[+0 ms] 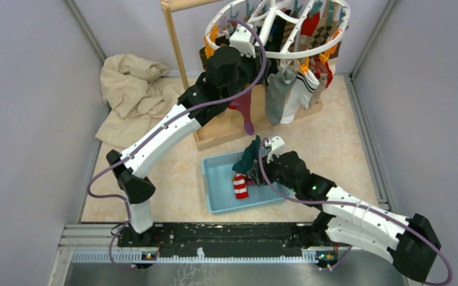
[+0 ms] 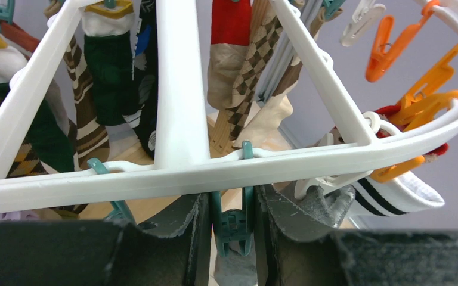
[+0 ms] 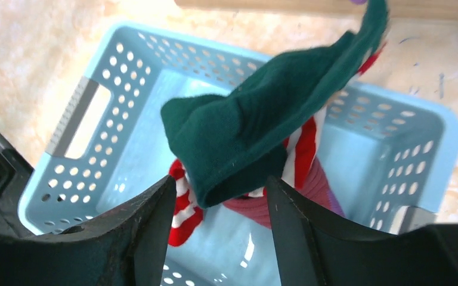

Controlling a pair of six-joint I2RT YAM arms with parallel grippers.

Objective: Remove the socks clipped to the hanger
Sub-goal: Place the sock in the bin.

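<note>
Left hand (image 2: pixel 231 195) clamped on teal clip (image 2: pixel 232 223) beneath hanger (image 2: pixel 179 89), upper centre-right of top view | right hand (image 3: pixel 219 182) apart, green sock (image 3: pixel 244 125) between fingers above blue basket (image 3: pixel 131 101), centre | other socks (image 2: pixel 110 77) hang clipped

Bright even light; faint shadows; top view sharp; green sock (image 3: pixel 244 131) soft-edged in right wrist view.

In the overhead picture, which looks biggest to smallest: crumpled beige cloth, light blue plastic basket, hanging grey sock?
Largest first: crumpled beige cloth, then light blue plastic basket, then hanging grey sock, clearly smallest.
</note>
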